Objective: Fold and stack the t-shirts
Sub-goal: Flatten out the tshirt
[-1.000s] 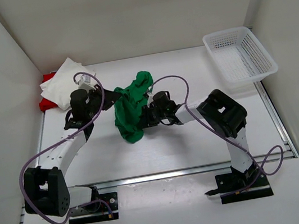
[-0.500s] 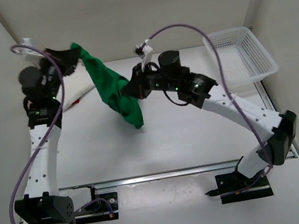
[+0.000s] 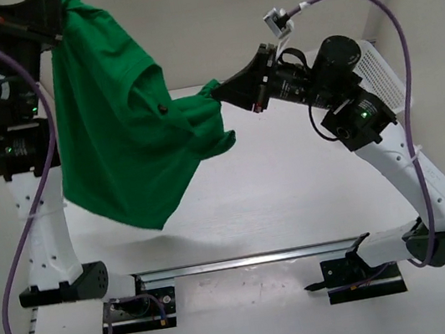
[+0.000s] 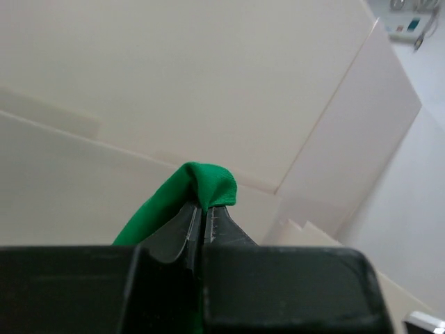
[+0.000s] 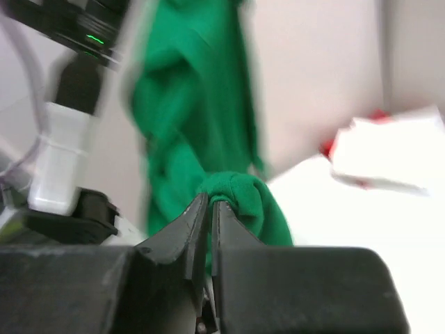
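While the left fingers (image 4: 186, 228) are clenching tight on a folded edge of the green t-shirt (image 3: 115, 133), the right fingers (image 5: 182, 229) are pinching another bunched bit of the same cloth, with their tips held slightly apart by it. The left arm is standing tall at the far left and holding its pinch up high. The right arm is reaching up and across from the right, gripping the shirt lower down at its side.

The shirt is hanging in the air between the two, spread wide under the left grip and drawn into a narrow twist toward the right one. Its lowest corner is drooping toward the bench (image 3: 295, 198); whether it is touching there, I cannot tell.

In the right wrist's blurred view, the white t-shirt (image 5: 389, 156) is lying on the bench with the red t-shirt (image 5: 325, 147) peeking out from under it. The mesh basket (image 3: 385, 82) is sitting at the far right, partly behind the right arm.
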Robot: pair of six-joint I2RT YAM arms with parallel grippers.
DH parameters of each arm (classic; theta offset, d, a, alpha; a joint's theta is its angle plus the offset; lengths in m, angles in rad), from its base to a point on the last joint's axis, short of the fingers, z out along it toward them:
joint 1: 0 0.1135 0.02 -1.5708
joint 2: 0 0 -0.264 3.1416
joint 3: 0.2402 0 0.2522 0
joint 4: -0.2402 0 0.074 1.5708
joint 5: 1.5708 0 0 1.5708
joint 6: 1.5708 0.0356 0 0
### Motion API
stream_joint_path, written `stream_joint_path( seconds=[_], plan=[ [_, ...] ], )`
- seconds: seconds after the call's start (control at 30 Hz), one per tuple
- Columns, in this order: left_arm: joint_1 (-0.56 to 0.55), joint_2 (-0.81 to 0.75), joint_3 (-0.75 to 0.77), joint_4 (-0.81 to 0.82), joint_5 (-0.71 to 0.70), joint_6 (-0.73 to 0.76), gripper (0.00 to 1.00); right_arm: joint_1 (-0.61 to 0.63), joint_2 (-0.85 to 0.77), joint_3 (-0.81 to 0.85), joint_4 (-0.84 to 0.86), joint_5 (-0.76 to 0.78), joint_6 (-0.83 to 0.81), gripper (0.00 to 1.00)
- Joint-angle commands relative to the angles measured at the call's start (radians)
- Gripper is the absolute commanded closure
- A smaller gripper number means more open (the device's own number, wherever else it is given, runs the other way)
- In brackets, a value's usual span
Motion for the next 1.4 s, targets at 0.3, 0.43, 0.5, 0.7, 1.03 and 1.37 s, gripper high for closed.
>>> stream_joint_path(
  seconds=[0.3,0.43,0.5,0.7,1.03,1.37],
  plan=[
    [-0.427,0.756,0.285,-0.15,-0.023,0.292,0.95,-0.386,-0.015,-1.016,0.68,-0.14,0.479,1.0],
    [-0.457,0.988,0.534,-0.277,0.022,0.233,0.27,-0.481,-0.014,-1.107,0.541,0.056,0.348,0.91],
    [-0.463,0.921,0.404,-0.278,-0.01,0.271,0.16,-0.526,-0.031,-1.148,0.541,0.117,0.334,0.74],
    [-0.377,0.453,-0.371,-0.007,-0.101,0.229,0.15,-0.456,-0.008,-1.105,0.447,0.314,0.173,0.52],
    [-0.178,-0.248,-1.412,0.143,-0.17,0.096,0.43,-0.325,-0.089,-1.293,0.444,0.483,0.096,0.56],
    [-0.007,-0.557,-1.753,0.057,-0.213,0.061,0.38,-0.524,-0.29,-1.573,0.459,0.356,0.134,0.41]
  ],
)
